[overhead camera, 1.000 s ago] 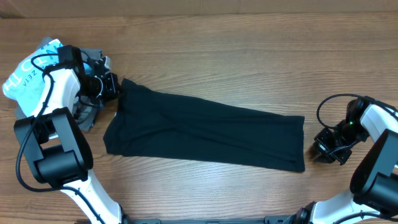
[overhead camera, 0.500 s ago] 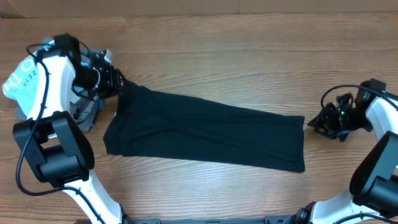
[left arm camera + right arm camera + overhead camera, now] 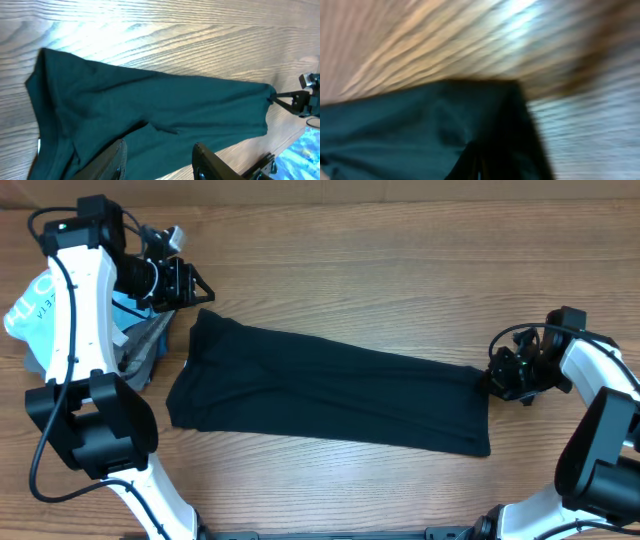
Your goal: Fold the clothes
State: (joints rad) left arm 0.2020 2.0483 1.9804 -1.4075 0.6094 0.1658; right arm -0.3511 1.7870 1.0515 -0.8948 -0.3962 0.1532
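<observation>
The clothes (image 3: 330, 395) are a black T-shirt folded into a long band that runs from upper left to lower right on the wooden table. My left gripper (image 3: 200, 288) hovers high above and behind the band's upper left corner, open and holding nothing. In the left wrist view its fingers (image 3: 159, 146) stand apart over the dark fabric (image 3: 150, 110). My right gripper (image 3: 492, 375) is at the band's upper right corner, shut on that corner. The right wrist view is blurred, with its closed fingers (image 3: 477, 167) dark against the cloth (image 3: 410, 120).
A light blue shirt with white lettering (image 3: 35, 305) lies at the far left under the left arm, on top of a grey garment (image 3: 150, 345) that ends just short of the black shirt's left end. Bare wooden table (image 3: 400, 270) lies behind the shirt.
My left gripper opened, let go of the upper left corner and drew back and up. My right gripper moved left onto the shirt's upper right corner and shut on it.
</observation>
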